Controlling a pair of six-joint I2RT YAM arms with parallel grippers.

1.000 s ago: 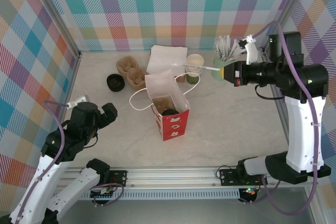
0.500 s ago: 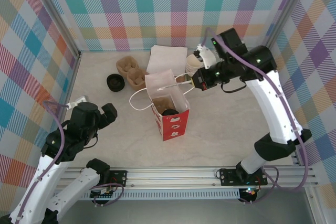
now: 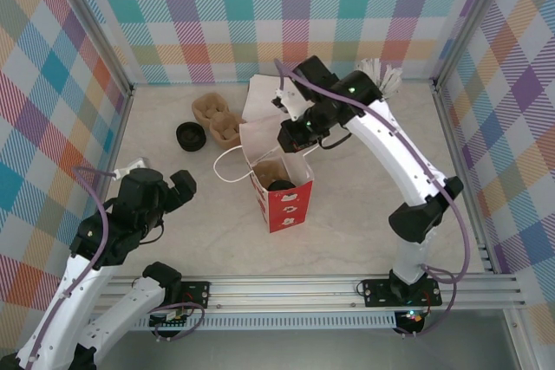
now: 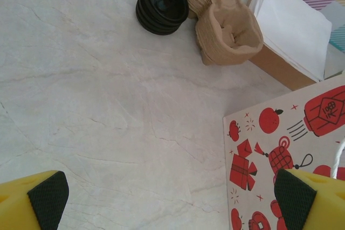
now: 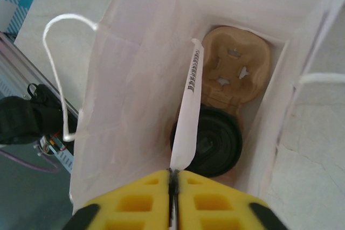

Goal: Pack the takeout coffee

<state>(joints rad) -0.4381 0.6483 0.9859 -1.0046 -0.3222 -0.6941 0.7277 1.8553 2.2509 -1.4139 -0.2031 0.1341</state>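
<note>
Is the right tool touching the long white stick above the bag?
Touching. In the right wrist view, the right tool is pinched shut on the bottom end of the white stick, with no gap between them.

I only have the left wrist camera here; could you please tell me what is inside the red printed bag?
Observer: The right wrist view looks straight in: a brown cup carrier lies at the bottom.
Operator: Is anything else in there?
Observer: A black round lid sits at the carrier's near end; whether a cup is under it, I cannot tell.
Operator: And where is the right gripper?
Observer: The right gripper is above the open mouth of the bag, fingers shut on a white wrapped stick that points down into it.
</note>
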